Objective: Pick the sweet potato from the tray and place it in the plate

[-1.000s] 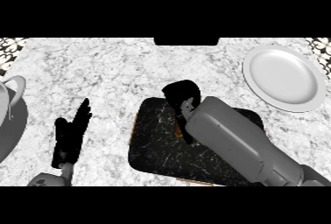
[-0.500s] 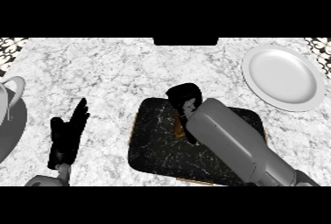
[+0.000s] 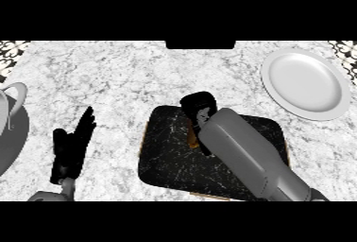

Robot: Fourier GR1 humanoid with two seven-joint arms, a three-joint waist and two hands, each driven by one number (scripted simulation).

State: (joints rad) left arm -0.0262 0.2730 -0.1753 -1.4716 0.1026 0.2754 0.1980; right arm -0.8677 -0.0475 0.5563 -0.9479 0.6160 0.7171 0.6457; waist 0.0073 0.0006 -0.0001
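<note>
The dark marbled tray (image 3: 174, 165) lies at the centre of the counter. My right hand (image 3: 198, 105) reaches down over its far edge, with the grey forearm covering much of the tray. A thin orange-brown sliver of the sweet potato (image 3: 194, 139) shows just left of the wrist; the rest is hidden under the hand and arm. Whether the fingers are round it cannot be seen. The white plate (image 3: 304, 84) sits at the far right, nothing on it. My left hand (image 3: 72, 147) rests open on the counter at the left, fingers straight.
A grey pot with a handle (image 3: 12, 118) stands at the left edge. A dark object (image 3: 199, 44) sits at the counter's far edge. Patterned patches mark the two far corners.
The right hand has shifted slightly nearer over the tray's far edge. The left hand has moved slightly to the left.
</note>
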